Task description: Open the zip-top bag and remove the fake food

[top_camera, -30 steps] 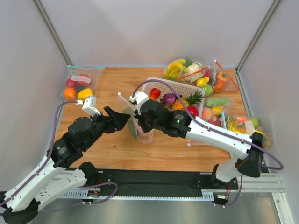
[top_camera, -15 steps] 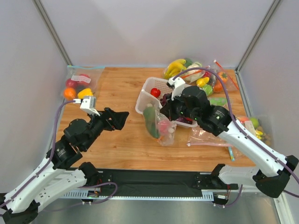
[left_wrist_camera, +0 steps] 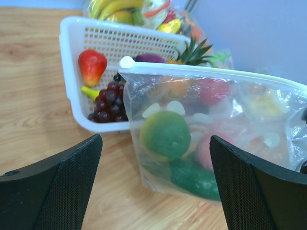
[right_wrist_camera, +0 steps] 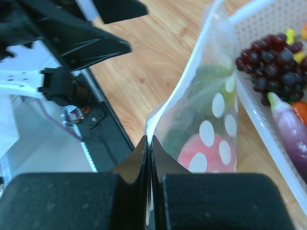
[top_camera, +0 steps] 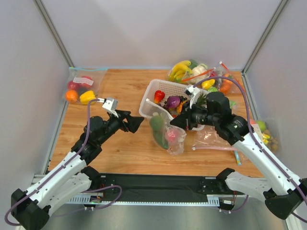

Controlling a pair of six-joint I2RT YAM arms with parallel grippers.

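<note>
The right gripper point(right_wrist_camera: 148, 143) pinches the white zip seam of the clear, white-dotted zip-top bag point(top_camera: 170, 134), slumped soft at the lattice basket's point(top_camera: 148, 98) six o'clock, holding a glossy cucumber point(left_wrist_camera: 192, 177), a round fruit point(left_wrist_camera: 165, 134) and a peach point(left_wrist_camera: 211, 151); the left gripper point(top_camera: 133, 123) gapes at the bag's nine o'clock

The bag point(left_wrist_camera: 268, 139) is clear with white dots. Inside are a dark green cucumber point(left_wrist_camera: 194, 178), a yellow-green fruit point(left_wrist_camera: 165, 135) and a pink peach point(left_wrist_camera: 207, 151). The lattice basket point(left_wrist_camera: 120, 43) is white.

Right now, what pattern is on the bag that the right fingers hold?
The bag is clear with white dots; the right wrist view shows it best.
</note>
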